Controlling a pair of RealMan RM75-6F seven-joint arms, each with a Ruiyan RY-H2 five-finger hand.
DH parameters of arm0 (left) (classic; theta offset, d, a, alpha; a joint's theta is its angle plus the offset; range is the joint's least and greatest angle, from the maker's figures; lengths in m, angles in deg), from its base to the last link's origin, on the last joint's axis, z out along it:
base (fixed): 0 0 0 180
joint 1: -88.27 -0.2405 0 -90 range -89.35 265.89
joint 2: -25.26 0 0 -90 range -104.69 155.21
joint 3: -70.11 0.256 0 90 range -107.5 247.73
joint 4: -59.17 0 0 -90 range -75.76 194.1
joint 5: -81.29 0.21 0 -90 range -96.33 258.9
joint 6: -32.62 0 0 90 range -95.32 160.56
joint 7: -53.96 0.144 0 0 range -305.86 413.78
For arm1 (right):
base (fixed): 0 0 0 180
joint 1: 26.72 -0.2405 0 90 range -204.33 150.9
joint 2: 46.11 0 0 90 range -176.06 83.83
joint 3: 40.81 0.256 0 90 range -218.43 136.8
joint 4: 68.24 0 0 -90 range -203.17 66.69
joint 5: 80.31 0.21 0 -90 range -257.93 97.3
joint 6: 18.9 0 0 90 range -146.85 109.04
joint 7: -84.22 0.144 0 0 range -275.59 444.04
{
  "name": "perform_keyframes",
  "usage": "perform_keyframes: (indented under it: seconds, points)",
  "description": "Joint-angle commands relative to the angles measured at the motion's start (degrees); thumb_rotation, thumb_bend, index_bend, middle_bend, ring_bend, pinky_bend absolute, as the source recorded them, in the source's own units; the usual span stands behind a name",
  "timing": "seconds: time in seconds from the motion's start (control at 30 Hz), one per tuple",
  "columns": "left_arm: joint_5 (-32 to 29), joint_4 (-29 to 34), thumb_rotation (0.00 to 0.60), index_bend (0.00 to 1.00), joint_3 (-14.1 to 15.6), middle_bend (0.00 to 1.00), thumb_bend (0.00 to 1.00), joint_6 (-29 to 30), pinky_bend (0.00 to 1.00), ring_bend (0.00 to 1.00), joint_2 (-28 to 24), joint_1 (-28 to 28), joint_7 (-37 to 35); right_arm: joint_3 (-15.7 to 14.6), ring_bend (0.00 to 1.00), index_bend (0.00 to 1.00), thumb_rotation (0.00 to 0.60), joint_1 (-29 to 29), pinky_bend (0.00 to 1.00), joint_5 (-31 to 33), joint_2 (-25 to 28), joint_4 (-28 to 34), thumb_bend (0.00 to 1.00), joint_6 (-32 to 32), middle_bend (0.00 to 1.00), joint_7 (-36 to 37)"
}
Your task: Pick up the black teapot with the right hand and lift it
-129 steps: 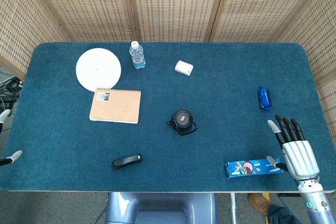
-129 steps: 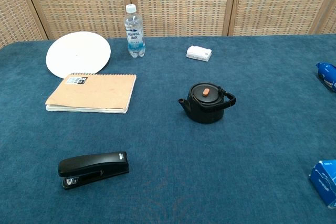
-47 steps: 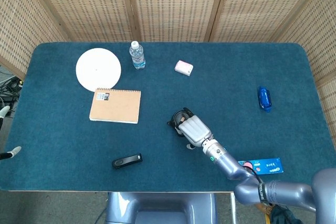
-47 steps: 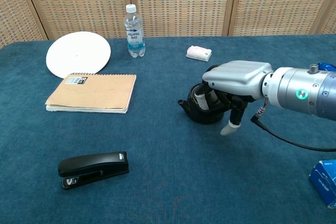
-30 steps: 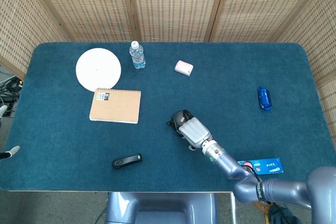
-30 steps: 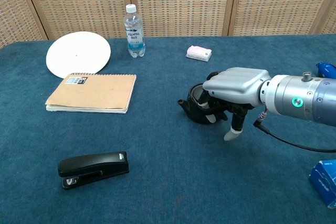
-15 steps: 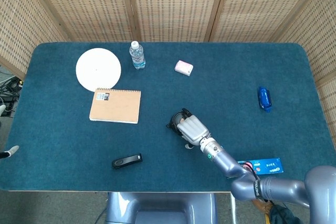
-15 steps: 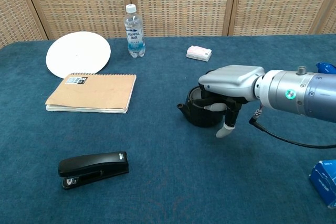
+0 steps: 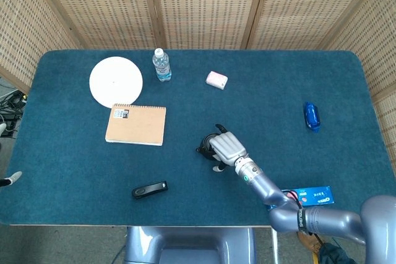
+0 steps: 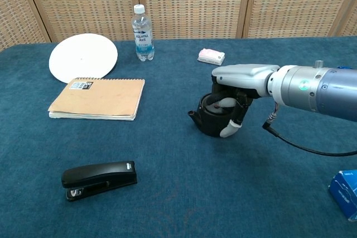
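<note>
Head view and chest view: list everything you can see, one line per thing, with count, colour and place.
black teapot: 1, black, table centre, held by the right hand
plate: 1, white, far left
water bottle: 1, clear with blue label, upright, far side, right of the plate
notebook: 1, tan, spiral-bound, just nearer than the plate
stapler: 1, black, near left
small packet: 1, white and pink, far centre
blue pouch: 1, blue, right side
blue box: 1, blue, near right edge
table: 1, dark blue cloth
right hand: 1, silver, fingers curled around the teapot
left hand: only a pale tip shows at the left edge
</note>
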Motion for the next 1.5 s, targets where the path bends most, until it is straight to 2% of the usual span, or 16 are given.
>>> perform_keyframes:
  seconds: [0.03,0.2,0.33,0.5,0.57,0.7,0.77,1.07,1.13,1.2,1.27,1.33,1.43,1.5]
  points:
    - [0.0,-0.1,0.6,0.0,0.0,0.0,0.0,0.0,0.0,0.0,0.0,0.0,-0.1,1.0,0.81,1.0,0.6,0.1,0.0,0.9,0.4,0.4,0.0,0.3,0.96,1.3]
    - [0.0,-0.1,0.6,0.0,0.0,0.0,0.0,-0.1,0.0,0.0,0.0,0.0,-0.1,1.5,0.82,1.0,0.589,0.2,0.0,2.0,0.9,1.1,0.0,1.7,1.0,1.1]
    - [0.1,0.0,0.6,0.0,0.0,0.0,0.0,-0.1,0.0,0.0,0.0,0.0,-0.2,2.7,0.82,1.0,0.527,0.3,0.0,4.1,0.2,1.8,0.0,5.8,1.0,-0.9]
    - [0.1,0.0,0.6,0.0,0.0,0.0,0.0,0.0,0.0,0.0,0.0,0.0,-0.1,3.6,0.85,1.0,0.487,0.2,0.0,6.5,-0.5,2.9,0.0,9.7,1.0,-4.1]
    - [0.1,0.0,0.6,0.0,0.0,0.0,0.0,0.0,0.0,0.0,0.0,0.0,-0.1,4.0,0.88,1.0,0.462,0.2,0.0,9.0,-0.8,3.8,0.0,11.5,1.0,-6.4]
    - [0.2,0.1,0.6,0.0,0.1,0.0,0.0,-0.1,0.0,0.0,0.0,0.0,-0.1,4.9,0.92,1.0,0.463,-0.7,0.0,16.2,-0.3,7.8,0.0,14.6,1.0,-12.2]
    - [0.2,0.2,0.6,0.0,0.1,0.0,0.0,-0.1,0.0,0.0,0.0,0.0,-0.1,5.5,0.93,1.0,0.455,-0.8,0.0,17.9,0.0,10.0,0.0,15.8,1.0,-13.1]
    - [0.5,0.4,0.6,0.0,0.2,0.0,0.0,0.1,0.0,0.0,0.1,0.0,0.0,7.4,0.95,1.0,0.411,-0.1,0.0,16.6,0.7,14.6,0.0,18.3,1.0,-10.3]
    - [0.7,0.5,0.6,0.0,0.2,0.0,0.0,0.2,0.0,0.0,0.1,-0.1,0.0,7.6,0.97,1.0,0.395,0.1,0.04,15.1,-0.1,14.5,0.01,19.7,1.0,-9.6]
    - [0.7,0.5,0.6,0.0,0.2,0.0,0.0,0.4,0.0,0.0,0.1,-0.1,-0.1,7.6,0.98,1.0,0.391,0.3,0.14,13.2,-0.7,14.2,0.08,20.7,1.0,-8.8]
    - [0.7,0.5,0.6,0.0,0.2,0.0,0.0,0.4,0.0,0.0,0.1,-0.2,-0.2,7.4,0.98,1.0,0.389,0.5,0.3,11.9,-1.2,13.7,0.23,21.3,1.0,-8.2]
    - [0.7,0.4,0.6,0.0,0.2,0.0,0.0,0.4,0.0,0.0,0.0,-0.2,-0.3,7.3,0.99,1.0,0.399,0.7,0.39,11.6,-1.4,13.5,0.34,21.4,1.0,-7.9]
    - [0.7,0.4,0.6,0.0,0.2,0.0,0.0,0.4,0.0,0.0,0.0,-0.2,-0.4,7.5,0.99,1.0,0.4,0.8,0.45,11.4,-1.6,13.4,0.44,21.5,1.0,-7.5]
    - [0.8,0.4,0.6,0.0,0.2,0.0,0.0,0.5,0.0,0.0,0.0,-0.2,-0.5,7.6,0.99,1.0,0.396,0.9,0.45,11.3,-1.6,13.3,0.46,21.6,1.0,-7.4]
